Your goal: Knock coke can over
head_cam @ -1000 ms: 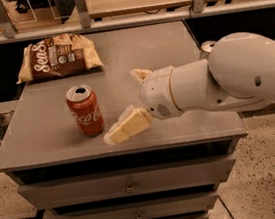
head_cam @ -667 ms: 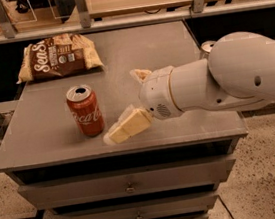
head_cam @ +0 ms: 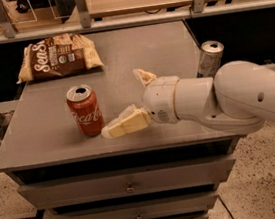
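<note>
The coke can [head_cam: 85, 111], red with white script and a silver top, stands upright on the grey cabinet top [head_cam: 134, 46], near its front left. My gripper [head_cam: 121, 102] comes in from the right, just right of the can, and is open. Its lower cream finger [head_cam: 126, 122] lies close to the can's base, its tip a little short of touching. The upper finger [head_cam: 144, 76] points back and away from the can.
A brown snack bag [head_cam: 59, 56] lies at the back left. A taller silver-and-blue can [head_cam: 210, 57] stands at the right edge, behind my arm [head_cam: 237, 98]. Drawers sit below the front edge, and a shelf rail runs behind.
My arm has shifted slightly, uncovering the silver-and-blue can at the right. The fingers stay about where they were beside the coke can, which has not moved.
</note>
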Controlling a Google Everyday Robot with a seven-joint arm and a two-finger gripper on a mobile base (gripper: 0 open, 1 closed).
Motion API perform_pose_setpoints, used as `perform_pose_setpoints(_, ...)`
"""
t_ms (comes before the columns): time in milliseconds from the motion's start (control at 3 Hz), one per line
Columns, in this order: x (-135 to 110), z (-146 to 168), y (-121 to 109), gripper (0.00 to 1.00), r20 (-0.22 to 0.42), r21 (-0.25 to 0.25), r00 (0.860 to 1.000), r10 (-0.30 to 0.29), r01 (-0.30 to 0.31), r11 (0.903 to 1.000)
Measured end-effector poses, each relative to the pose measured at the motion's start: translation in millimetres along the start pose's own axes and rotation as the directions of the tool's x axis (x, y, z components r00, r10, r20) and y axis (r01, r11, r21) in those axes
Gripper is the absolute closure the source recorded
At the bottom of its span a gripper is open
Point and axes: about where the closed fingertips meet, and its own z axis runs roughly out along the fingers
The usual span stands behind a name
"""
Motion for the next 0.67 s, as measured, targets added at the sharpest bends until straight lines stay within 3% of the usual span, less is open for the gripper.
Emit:
perform_pose_setpoints(333,-5.3,6.8,2.4,0.00,0.065,0.008,0.998,-0.027,0.027,0.9996)
perform_pose_setpoints(667,-7.3,8.5,5.1,0.00,0.064,0.002,0.997,-0.034,0.034,0.9994)
